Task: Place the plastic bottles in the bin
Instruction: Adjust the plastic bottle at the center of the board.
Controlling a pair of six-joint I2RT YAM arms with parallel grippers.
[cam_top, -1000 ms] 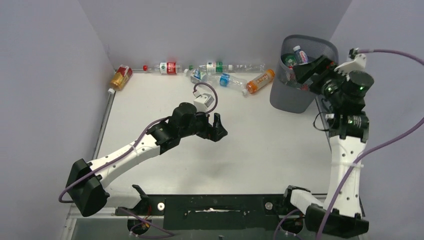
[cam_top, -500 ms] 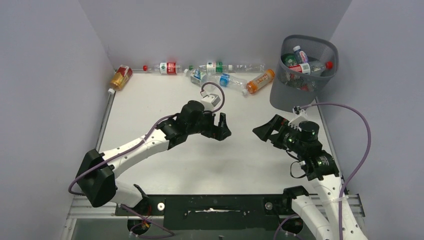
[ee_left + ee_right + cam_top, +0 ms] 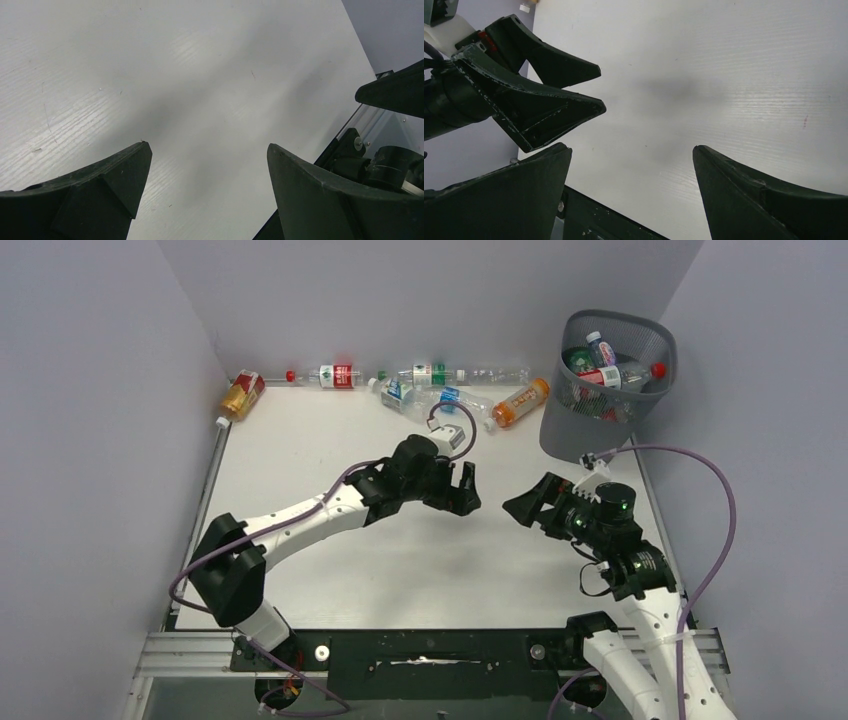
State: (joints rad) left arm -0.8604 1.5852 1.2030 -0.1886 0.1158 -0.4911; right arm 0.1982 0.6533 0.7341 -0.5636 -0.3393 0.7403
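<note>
Top external view: loose plastic bottles (image 3: 432,374) lie on their sides, lengthwise along the far edge of the table (image 3: 320,450), left of the bin (image 3: 565,430). The left gripper (image 3: 463,488), jaws spread and empty, sits nearer them than the right gripper (image 3: 527,508), likewise spread.

The tabletop (image 3: 200,75) shows white and matt, with a fine ribbed grain and a few small scratches. On the left gripper (image 3: 207,146), the fingers (image 3: 100,195) are matt black plastic, dusty and scuffed along the edges. The bin (image 3: 575,435) is dark wire mesh under a smooth solid rim. The plastic bottles (image 3: 336,375) gleam, clear and glossy.
</note>
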